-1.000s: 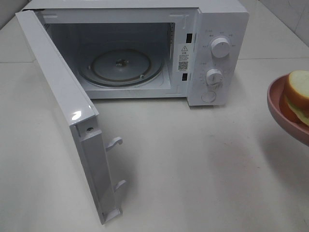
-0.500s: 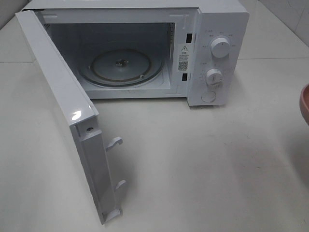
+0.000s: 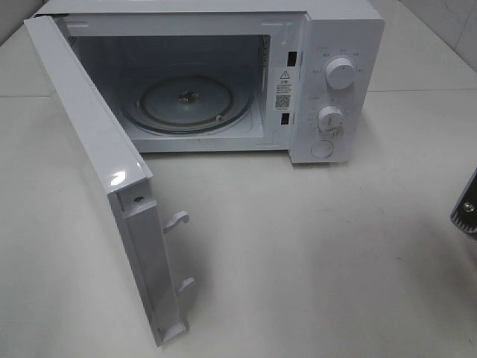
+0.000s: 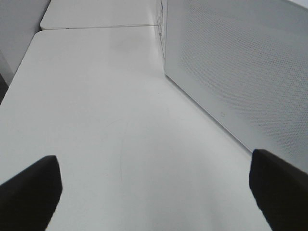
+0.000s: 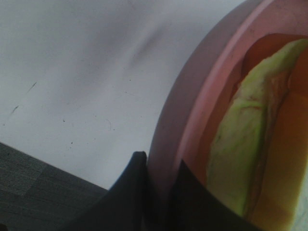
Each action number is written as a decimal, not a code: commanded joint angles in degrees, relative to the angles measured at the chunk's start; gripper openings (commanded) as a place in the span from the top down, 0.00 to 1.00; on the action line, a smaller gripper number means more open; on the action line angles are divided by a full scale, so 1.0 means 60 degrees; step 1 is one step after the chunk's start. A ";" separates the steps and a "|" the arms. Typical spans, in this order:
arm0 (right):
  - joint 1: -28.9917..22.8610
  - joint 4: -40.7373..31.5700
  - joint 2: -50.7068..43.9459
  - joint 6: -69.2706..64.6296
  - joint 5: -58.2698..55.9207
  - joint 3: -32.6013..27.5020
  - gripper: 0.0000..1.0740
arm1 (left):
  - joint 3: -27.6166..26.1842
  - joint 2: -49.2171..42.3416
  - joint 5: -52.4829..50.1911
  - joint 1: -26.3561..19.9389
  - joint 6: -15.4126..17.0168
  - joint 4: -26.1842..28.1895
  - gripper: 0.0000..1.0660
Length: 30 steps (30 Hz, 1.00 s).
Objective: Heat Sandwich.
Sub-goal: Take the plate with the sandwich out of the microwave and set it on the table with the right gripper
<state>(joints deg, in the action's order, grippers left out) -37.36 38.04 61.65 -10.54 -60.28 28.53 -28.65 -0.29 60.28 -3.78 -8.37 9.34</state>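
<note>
The sandwich [image 5: 250, 144] lies on the pink plate [image 5: 192, 110], just past the right gripper [image 5: 161, 192], its yellow-green and red layers showing (the bread is barely in view). That gripper's two dark fingers [image 5: 130, 192] pinch the plate's rim, one on each side. The plate hangs over the white table [image 5: 86, 72]. The left gripper [image 4: 154, 192] stands wide open, holding nothing, above the table with the microwave's [image 3: 223, 82] door [image 4: 240, 67] just beside it. The oven is open, its turntable [image 3: 186, 101] bare.

Sandwich [image 5: 250, 159] on plate [image 5: 192, 110]
</note>
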 commanded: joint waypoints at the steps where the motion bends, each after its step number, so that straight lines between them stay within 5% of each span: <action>1: -0.0019 0.0630 0.0611 -0.1060 0.0086 0.0029 1.00 | 0.0029 -0.0267 -0.0124 -0.0029 0.0029 0.0000 0.03; 11: 0.0010 0.1776 0.2292 -0.4565 0.0258 0.0611 1.00 | 0.0029 -0.0267 -0.0124 -0.0029 0.0029 0.0000 0.03; 22: 0.0010 0.2082 0.3696 -0.5329 0.0172 0.1471 1.00 | 0.0029 -0.0267 -0.0124 -0.0029 0.0029 0.0000 0.03; 30: 0.0898 0.2091 0.4565 -0.5395 0.0621 0.1958 1.00 | 0.0029 -0.0267 -0.0124 -0.0029 0.0029 0.0000 0.03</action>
<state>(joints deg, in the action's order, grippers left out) -33.58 48.13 88.18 -42.11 -56.26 39.65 -28.65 -0.29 60.28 -3.78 -8.37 9.34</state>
